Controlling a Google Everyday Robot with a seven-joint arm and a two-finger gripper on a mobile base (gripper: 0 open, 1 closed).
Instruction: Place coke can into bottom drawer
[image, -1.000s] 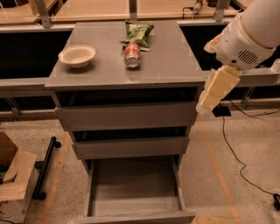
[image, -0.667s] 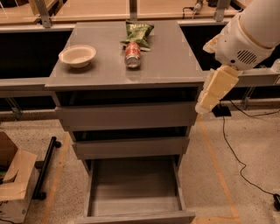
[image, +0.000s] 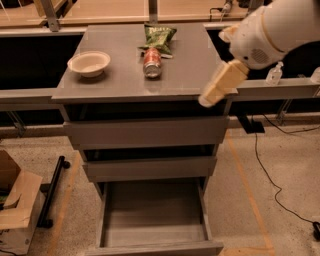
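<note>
Gripper (image: 207, 99) over the front right edge of the desk (image: 192, 60), angled down and left; it is open. Left of it and farther back: coke can (image: 152, 63) on its side, lettering unreadable, far end against a green snack bag (image: 160, 36) with illegible print. Below and left of the gripper: bottom drawer (image: 155, 227), pulled out.

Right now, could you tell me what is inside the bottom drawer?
Only bare floor shows in the bottom drawer; its rear hides under the drawer above. The coke can lies on the cabinet top, the gripper by its right front corner.
</note>
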